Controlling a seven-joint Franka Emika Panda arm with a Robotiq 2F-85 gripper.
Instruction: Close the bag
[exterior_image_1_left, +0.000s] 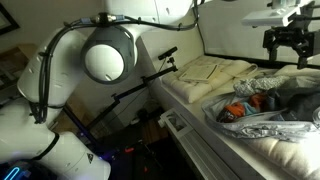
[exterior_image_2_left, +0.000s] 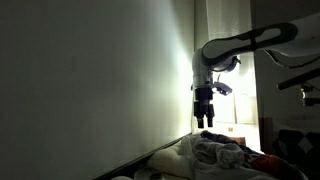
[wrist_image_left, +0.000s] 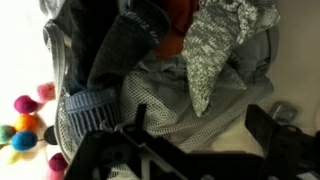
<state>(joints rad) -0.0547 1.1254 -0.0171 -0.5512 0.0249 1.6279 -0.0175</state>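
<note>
Grey-silver crinkly mesh fabric: the bag (exterior_image_1_left: 270, 120) lies just beside a folded cream cloth (exterior_image_1_left: 212, 70), orange stuff showing thru, one edge cut off by frame. My pincer (exterior_image_1_left: 290, 45) hangs above it, jaws fully apart, holding nothing. Bag mouth: can't make out.

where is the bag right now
In an exterior view the bag lies at lower right, below the open gripper and right of the folded cream cloth.
</note>
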